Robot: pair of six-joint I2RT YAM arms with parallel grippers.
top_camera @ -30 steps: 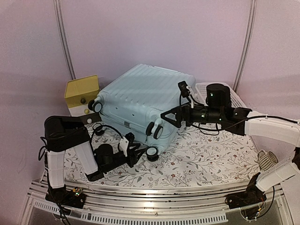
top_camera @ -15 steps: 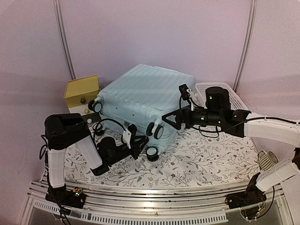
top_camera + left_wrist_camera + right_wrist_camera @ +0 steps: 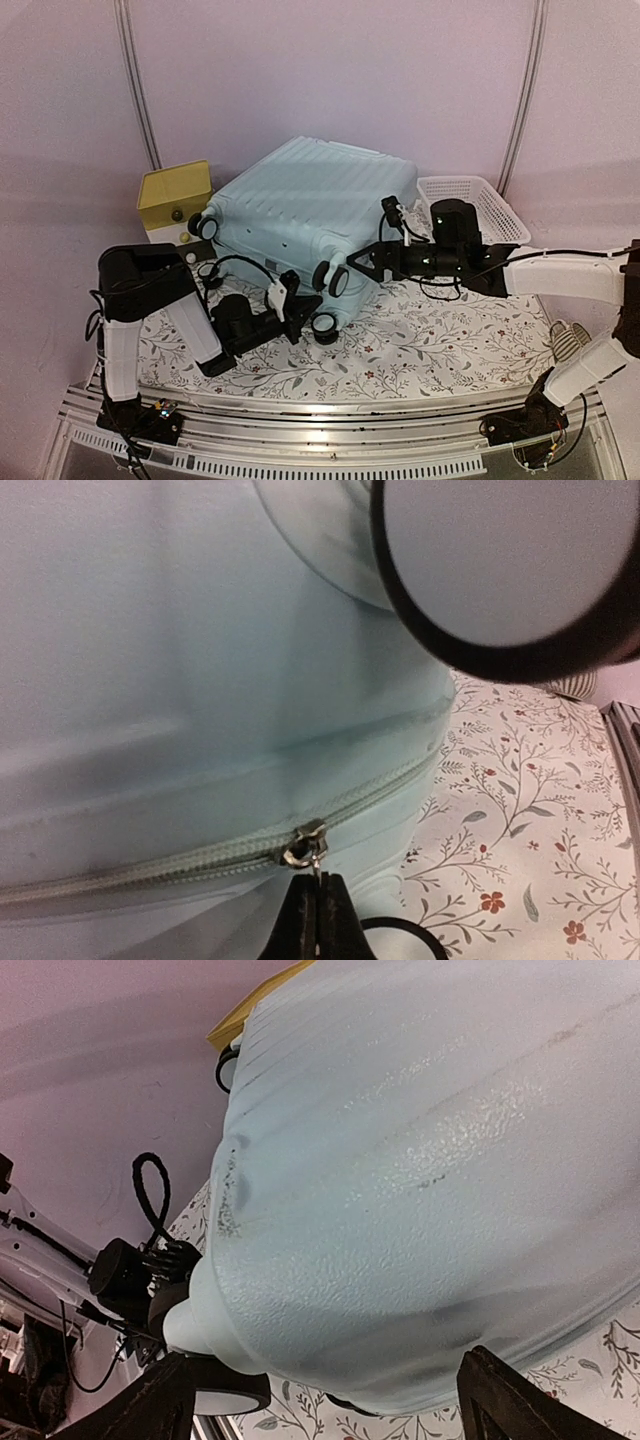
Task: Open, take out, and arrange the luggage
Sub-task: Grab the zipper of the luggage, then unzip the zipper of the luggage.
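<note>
the left claw (image 3: pixel 318 885) is pinched together on the zipper pull (image 3: pixel 314 856) low on the luggage (image 3: pixel 300 200), a pale mint ribbed hard shell with black-and-white wheels (image 3: pixel 324 326), lying on its broad side on the flowered table (image 3: pixel 440 345). the right claw (image 3: pixel 352 262) stands wide apart at its near corner.

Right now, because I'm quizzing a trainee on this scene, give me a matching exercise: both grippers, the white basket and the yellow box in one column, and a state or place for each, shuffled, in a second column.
Column one
1. left gripper
2. right gripper
3. white basket
4. yellow box

Column two
A. beyond the right arm, to the right of the luggage
B. shut on the zipper pull
C. at the back left, beside a luggage wheel
D. open, at the luggage's near corner

Pairs: 1-B, 2-D, 3-A, 4-C
</note>
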